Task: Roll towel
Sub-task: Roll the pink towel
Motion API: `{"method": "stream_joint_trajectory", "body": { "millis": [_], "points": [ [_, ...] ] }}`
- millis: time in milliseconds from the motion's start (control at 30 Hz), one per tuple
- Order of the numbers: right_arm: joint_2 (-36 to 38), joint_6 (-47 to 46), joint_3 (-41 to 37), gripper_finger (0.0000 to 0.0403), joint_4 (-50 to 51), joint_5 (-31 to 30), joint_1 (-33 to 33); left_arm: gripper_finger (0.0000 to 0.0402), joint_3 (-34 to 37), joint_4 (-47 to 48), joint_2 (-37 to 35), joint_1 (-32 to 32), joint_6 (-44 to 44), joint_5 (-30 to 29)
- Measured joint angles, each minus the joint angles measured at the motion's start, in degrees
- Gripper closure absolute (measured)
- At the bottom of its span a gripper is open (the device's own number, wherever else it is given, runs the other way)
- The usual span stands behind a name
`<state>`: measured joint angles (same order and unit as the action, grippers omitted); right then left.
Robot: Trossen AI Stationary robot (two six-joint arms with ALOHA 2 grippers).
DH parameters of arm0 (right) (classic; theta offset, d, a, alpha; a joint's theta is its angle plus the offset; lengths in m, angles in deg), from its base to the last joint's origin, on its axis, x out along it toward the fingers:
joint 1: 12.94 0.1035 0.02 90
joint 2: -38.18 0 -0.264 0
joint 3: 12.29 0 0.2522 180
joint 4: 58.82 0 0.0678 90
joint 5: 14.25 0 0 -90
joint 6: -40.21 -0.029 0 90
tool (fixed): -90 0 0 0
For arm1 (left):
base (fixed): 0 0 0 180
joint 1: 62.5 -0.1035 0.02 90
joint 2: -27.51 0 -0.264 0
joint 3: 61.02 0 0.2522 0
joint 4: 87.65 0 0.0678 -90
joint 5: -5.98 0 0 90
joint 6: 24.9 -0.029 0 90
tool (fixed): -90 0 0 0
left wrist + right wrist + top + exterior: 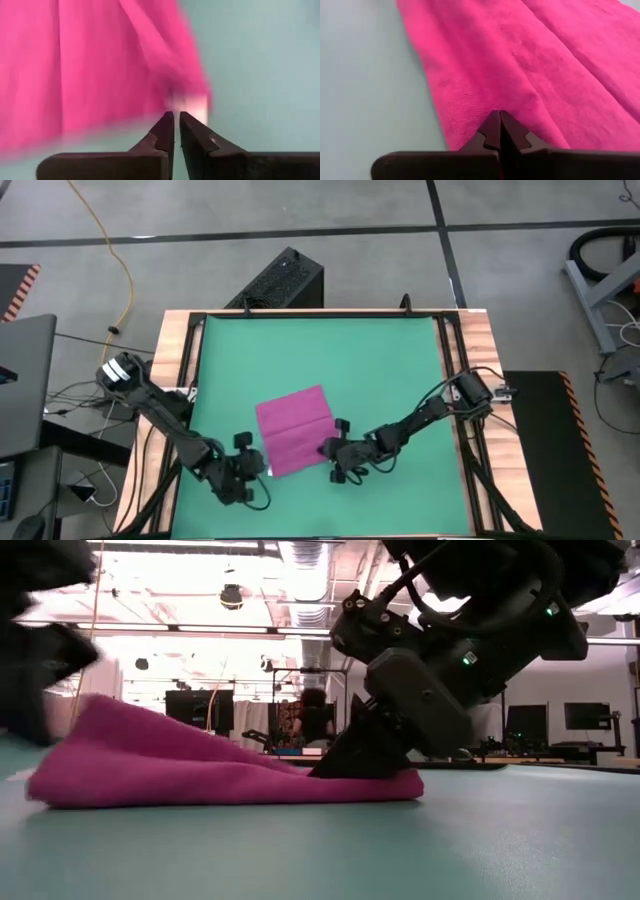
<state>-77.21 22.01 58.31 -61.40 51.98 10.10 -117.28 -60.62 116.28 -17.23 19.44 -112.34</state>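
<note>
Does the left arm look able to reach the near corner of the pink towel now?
Probably yes. The left end effector, shut, sits right at the corner of the thin magenta-pink cloth towel on the green mat, with nothing between them. The right end effector works the opposite edge.

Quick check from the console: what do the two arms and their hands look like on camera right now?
Both arms are dark, jointed links with black cables looped alongside. The left arm has a pale, whitish joint near its base; the right arm has a pale patch by its base joint. In the low view small green lights show on the dark housing. Left hand and right hand each end in two dark, tapered, notched fingers.
</note>
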Motion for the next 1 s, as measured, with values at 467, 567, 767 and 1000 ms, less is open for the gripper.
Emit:
{"method": "stream_joint_trajectory", "body": {
  "millis": [467, 567, 767, 1000],
  "points": [
    [0.0, 0.1, -0.1, 0.0387, 0.5, 0.0, 0.0, 0.0349, 0.2, -10.0, -1.3, 7.5, -17.5, -38.3],
    [-0.1, 0.2, -0.2, 0.0387, 0.5, 0.0, -0.1, 0.0349, 0.3, -15.0, 1.2, 4.8, -25.0, -34.1],
    [-0.1, 0.2, -0.2, 0.0387, 0.5, 0.1, -0.3, 0.0377, 0.3, -22.4, 7.5, 0.5, -31.0, -26.9],
    [-0.1, 0.2, -0.2, 0.0387, 0.5, 1.2, -0.3, 0.0398, 0.3, -15.3, 10.6, -0.6, -18.0, -26.2]
  ]
}}
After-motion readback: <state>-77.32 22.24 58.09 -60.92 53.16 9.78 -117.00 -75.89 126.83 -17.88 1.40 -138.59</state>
